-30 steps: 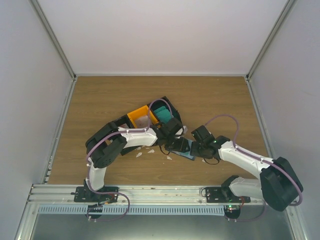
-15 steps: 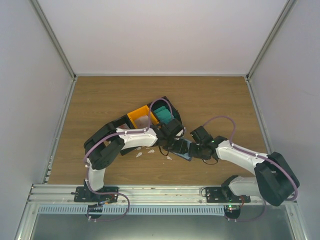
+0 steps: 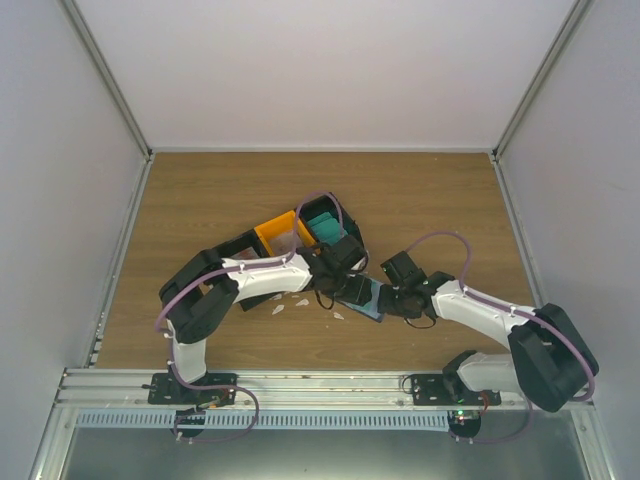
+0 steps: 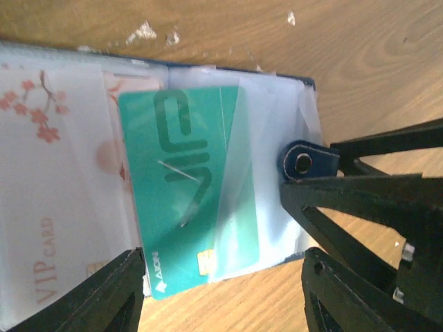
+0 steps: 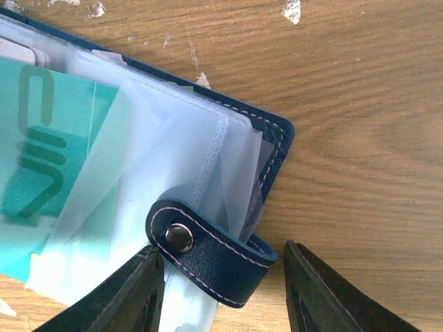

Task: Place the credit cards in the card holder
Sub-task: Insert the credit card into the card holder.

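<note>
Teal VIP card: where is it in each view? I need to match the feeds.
Top external: the card itself can't be made out; the card holder shows only as a blue sliver near the picture's centre.
Left wrist: the teal VIP card is in the centre, partly inside a clear sleeve, with its left part sticking out.
Right wrist: at the left edge, under the sleeve.
Shared landmark: the snap tab, to the right of the card in both wrist views.

I'm driving two arms of one build. The left arm [image 3: 262, 276] and right arm [image 3: 490, 312] have white link shells between chunky black joint housings. A thin purple cable [image 3: 441, 234] loops along each. The black base plates sit at six o'clock, and the right one carries a green light [image 3: 458, 411]. The fingers [image 5: 315, 297] are matte black.
</note>
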### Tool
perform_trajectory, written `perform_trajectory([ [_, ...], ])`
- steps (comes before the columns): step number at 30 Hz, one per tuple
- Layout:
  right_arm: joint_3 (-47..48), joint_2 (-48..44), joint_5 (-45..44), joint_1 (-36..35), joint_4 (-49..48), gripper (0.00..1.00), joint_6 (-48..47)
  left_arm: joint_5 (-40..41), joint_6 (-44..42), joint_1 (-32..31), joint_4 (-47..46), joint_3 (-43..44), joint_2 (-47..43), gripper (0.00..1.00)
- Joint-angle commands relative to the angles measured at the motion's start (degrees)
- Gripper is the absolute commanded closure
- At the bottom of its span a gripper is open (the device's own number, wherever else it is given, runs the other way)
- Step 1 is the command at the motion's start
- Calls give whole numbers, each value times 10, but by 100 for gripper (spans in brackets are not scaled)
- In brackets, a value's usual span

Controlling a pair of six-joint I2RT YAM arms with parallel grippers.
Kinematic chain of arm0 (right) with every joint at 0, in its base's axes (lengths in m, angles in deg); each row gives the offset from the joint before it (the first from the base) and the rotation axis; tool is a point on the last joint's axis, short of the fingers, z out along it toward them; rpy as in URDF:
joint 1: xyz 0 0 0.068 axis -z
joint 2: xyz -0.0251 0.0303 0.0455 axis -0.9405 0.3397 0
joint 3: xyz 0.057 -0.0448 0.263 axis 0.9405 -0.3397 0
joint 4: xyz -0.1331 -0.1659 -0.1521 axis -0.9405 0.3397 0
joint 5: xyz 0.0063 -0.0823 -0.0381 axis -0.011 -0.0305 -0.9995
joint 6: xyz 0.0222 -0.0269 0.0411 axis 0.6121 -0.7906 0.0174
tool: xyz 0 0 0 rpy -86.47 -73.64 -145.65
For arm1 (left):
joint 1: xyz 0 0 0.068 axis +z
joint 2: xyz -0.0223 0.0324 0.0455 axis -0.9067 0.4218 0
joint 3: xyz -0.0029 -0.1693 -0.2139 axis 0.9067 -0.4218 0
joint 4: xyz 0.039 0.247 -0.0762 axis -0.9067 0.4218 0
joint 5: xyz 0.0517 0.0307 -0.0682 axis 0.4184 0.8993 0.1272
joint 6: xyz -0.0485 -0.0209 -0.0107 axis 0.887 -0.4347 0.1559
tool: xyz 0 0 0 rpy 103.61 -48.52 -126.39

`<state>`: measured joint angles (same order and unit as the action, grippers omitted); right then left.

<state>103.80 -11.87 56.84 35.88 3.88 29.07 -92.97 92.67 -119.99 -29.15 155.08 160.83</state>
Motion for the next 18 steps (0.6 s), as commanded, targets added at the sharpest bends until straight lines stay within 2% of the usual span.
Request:
perform_trajectory([
  [1, -11, 7, 5, 5, -8, 52, -5, 55, -21, -3, 13, 33, 16, 36],
  [11, -11, 14, 5, 6, -16, 53, -9, 93, -39, -2, 22, 62, 70, 39],
  [16, -14, 16, 21, 6, -21, 53, -11, 81, -39, -2, 25, 62, 80, 39],
  [18, -14, 17, 23, 6, -23, 53, -12, 58, -41, -2, 18, 58, 80, 43],
])
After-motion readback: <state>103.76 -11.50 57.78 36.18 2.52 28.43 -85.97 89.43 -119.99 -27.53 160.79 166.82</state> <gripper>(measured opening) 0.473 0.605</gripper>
